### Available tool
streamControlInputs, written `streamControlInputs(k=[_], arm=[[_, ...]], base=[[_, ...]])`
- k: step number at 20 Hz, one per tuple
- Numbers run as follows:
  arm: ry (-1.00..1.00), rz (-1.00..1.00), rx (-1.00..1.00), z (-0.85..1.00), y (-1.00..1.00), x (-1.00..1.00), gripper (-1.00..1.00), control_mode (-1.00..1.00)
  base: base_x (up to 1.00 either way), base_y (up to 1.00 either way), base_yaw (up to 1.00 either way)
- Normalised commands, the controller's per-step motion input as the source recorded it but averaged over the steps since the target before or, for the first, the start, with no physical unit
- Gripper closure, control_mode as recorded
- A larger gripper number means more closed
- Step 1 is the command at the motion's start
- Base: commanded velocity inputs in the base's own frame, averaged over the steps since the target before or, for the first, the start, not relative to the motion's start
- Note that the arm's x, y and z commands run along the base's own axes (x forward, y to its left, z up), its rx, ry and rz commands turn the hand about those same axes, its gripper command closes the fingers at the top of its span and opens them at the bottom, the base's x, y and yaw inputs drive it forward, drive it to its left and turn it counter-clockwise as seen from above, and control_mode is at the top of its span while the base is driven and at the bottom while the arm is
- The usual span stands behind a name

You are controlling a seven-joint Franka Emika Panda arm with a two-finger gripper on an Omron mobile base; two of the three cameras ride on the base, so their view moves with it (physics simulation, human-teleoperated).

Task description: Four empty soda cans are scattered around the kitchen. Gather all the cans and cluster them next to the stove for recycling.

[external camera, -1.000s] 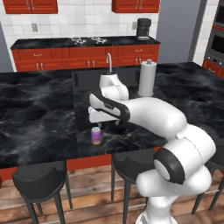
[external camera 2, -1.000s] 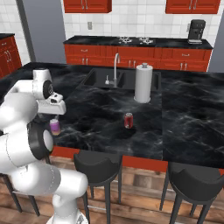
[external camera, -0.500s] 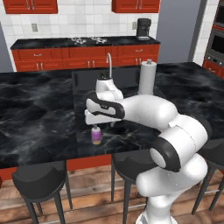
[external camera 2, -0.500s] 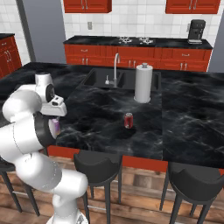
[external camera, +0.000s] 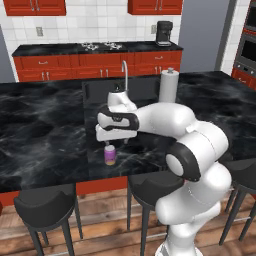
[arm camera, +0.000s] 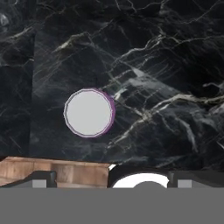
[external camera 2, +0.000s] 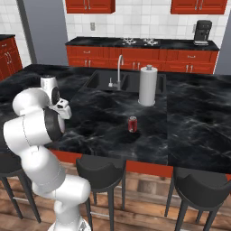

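Note:
A pink-purple soda can [external camera: 109, 155] stands upright near the front edge of the black island counter [external camera: 45, 130]. My gripper [external camera: 113, 143] hangs just above it, pointing straight down, jaws open and empty. In the hand view the can's silver top [arm camera: 89, 112] lies left of centre, ahead of my open gripper [arm camera: 114, 178]. A red soda can [external camera 2: 132, 124] stands upright on the island, to the right of the arm. The stove [external camera: 102, 46] [external camera 2: 137, 41] sits on the far counter against the tiled wall.
A tall white paper-towel roll [external camera 2: 146, 85] stands by the sink [external camera 2: 118, 81] with its curved faucet. A coffee machine [external camera 2: 203, 32] is on the far counter. Black stools [external camera: 47, 207] line the island's near side over the wooden floor.
The hand has shifted slightly and come down a little over the pink-purple can. The jaws stay open and the cans have not moved.

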Motion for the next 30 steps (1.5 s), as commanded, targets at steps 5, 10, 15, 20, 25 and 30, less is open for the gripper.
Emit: streamControlInputs(k=[5,10,15,20,25,30], arm=[[0.00,0.00,0.00,-0.20,0.05,0.16,-1.00,-1.00],[0.00,0.00,0.00,-0.15,0.06,0.16,-1.00,-1.00],[0.00,0.00,0.00,-0.11,0.01,0.10,-1.00,-1.00],[0.00,0.00,0.00,-0.16,0.05,0.11,-1.00,-1.00],[0.00,0.00,0.00,-0.10,0.11,0.04,-1.00,-1.00],[0.00,0.00,0.00,-0.10,0.08,0.00,-1.00,-1.00]], base=[[0.00,0.00,0.00],[0.00,0.00,0.00],[0.00,0.00,0.00],[0.00,0.00,0.00],[0.00,0.00,0.00],[0.00,0.00,0.00]])
